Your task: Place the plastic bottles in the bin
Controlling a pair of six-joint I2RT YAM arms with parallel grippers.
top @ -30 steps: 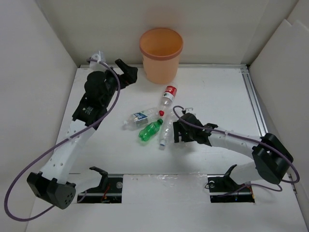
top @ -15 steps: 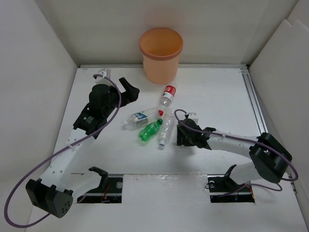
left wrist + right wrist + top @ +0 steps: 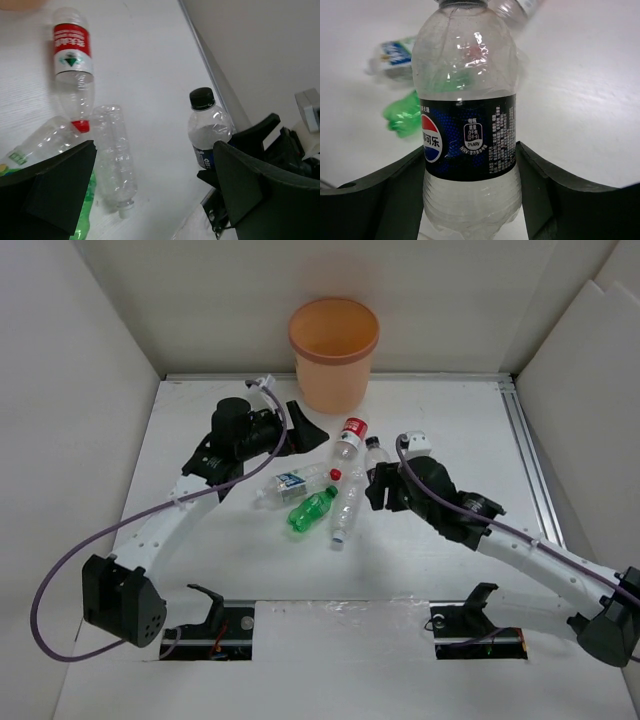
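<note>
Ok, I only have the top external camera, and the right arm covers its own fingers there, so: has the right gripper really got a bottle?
Observer: Yes. In the right wrist view the right gripper is shut on the dark-label bottle, a clear one, with one finger on each side of the label.
Operator: Is its cap on?
Observer: Yes. The left wrist view shows a black cap on it, and the bottle stands upright.
Operator: And the left gripper?
Observer: Open. In its own camera the left gripper has its fingers wide apart and grips nothing.
</note>
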